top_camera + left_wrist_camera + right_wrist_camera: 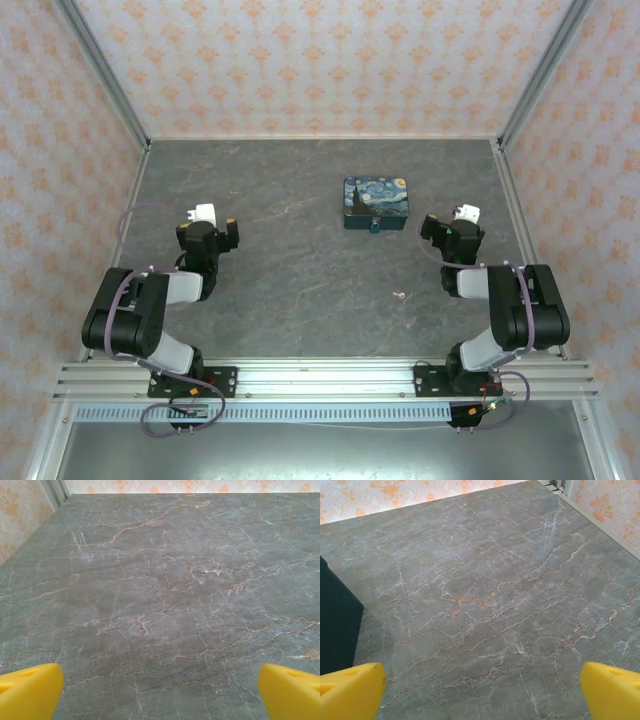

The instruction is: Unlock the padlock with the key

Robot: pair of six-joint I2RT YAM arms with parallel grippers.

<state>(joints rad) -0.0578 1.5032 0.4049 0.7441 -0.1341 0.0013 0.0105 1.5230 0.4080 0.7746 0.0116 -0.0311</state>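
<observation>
The tiny teal-blue padlock hangs at the near face of the painted box, which stands at the table's middle right. The small pale key lies flat on the stone, nearer the arms than the box and apart from it. My left gripper hovers over the left side of the table, far from both. Its yellow fingertips stand wide apart, so my left gripper is open over bare stone. My right gripper sits just right of the box. It is open too, as the right gripper has only stone between its fingertips.
The dark side of the box fills the left edge of the right wrist view. Patterned walls with metal posts enclose the grey marbled table on three sides. An aluminium rail carries both arm bases at the near edge.
</observation>
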